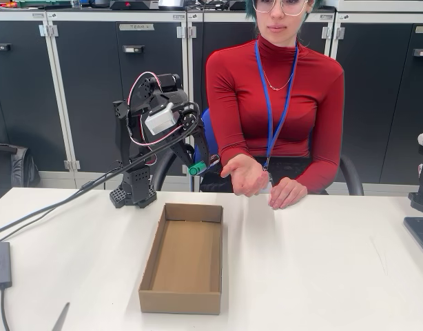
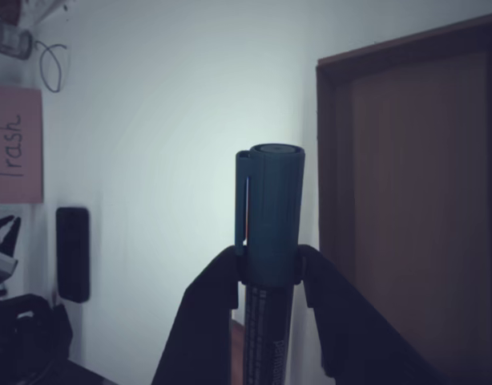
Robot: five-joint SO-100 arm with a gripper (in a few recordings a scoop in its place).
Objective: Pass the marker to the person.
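Fixed view: the gripper held the marker aloft beside the person's open hand, above the worktop. Wrist view: jaws clenched on the marker. Handover remained outstanding.
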